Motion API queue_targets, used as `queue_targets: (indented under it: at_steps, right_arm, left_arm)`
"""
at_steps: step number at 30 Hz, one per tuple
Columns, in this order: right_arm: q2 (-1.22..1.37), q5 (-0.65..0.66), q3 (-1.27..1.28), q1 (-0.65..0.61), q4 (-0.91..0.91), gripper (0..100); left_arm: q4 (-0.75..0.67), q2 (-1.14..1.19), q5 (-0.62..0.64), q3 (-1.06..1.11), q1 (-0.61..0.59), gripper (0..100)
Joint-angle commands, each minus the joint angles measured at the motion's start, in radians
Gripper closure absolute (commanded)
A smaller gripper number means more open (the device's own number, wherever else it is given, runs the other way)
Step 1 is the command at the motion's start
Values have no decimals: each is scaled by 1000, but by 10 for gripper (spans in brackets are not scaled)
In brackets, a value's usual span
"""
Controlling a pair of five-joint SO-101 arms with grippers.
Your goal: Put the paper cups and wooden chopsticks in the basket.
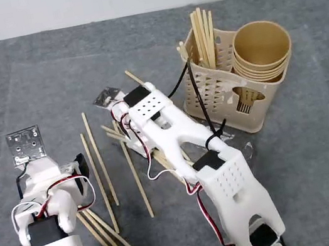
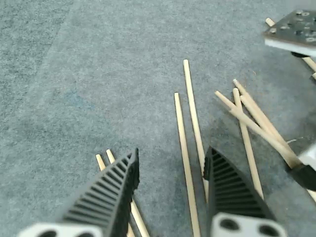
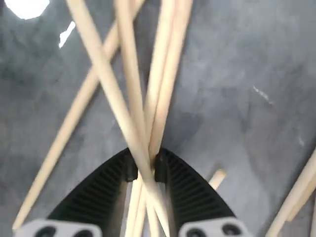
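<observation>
A beige slotted basket (image 1: 220,97) at the back right holds a stack of paper cups (image 1: 263,48) and several upright wooden chopsticks (image 1: 203,33). More chopsticks (image 1: 98,163) lie loose on the grey mat in the middle and at the front left (image 1: 107,232). My right gripper (image 3: 145,160) is shut on a crossed bundle of chopsticks (image 3: 123,84); in the high view the right gripper (image 1: 127,136) is low over the pile left of the basket. My left gripper (image 2: 172,153) hangs open above two parallel chopsticks (image 2: 187,143), holding nothing; in the high view the left gripper (image 1: 75,177) is at the front left.
A black cable (image 1: 198,101) runs from the right arm past the basket's left side. The right arm's camera plate (image 2: 294,29) shows at the edge of the left wrist view. The grey mat (image 1: 29,77) stretches bare to the far left.
</observation>
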Motion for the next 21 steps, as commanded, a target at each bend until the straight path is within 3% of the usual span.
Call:
queue_targets:
  at_steps: [1, 21]
  right_arm:
    - [-147, 41, -26, -1, 48, 989]
    - [-631, 146, -31, 44, 93, 988]
  left_arm:
    - [-25, -14, 9, -5, 2, 791]
    - [-25, -14, 9, -5, 2, 791]
